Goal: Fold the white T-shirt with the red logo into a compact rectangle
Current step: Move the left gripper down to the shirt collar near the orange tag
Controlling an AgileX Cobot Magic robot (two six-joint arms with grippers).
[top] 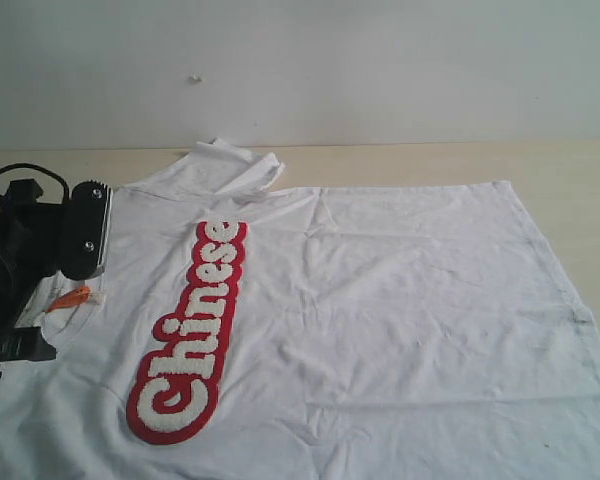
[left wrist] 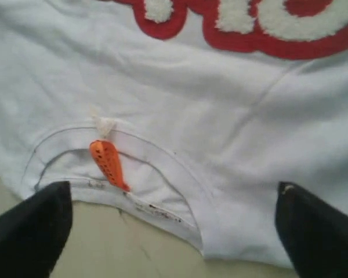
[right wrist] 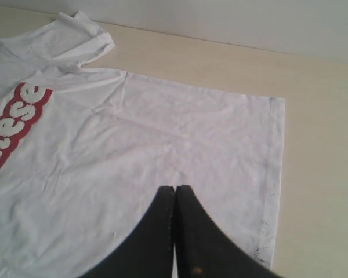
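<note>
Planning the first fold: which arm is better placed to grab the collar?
Left: the left end effector is open at the collar; the right end effector is shut, above the T-shirt near its hem.

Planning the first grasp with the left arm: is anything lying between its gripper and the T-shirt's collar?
Nothing visible is. The left gripper is open over the white T-shirt at its collar, with only the shirt's own orange neck tag lying in the neck opening.
</note>
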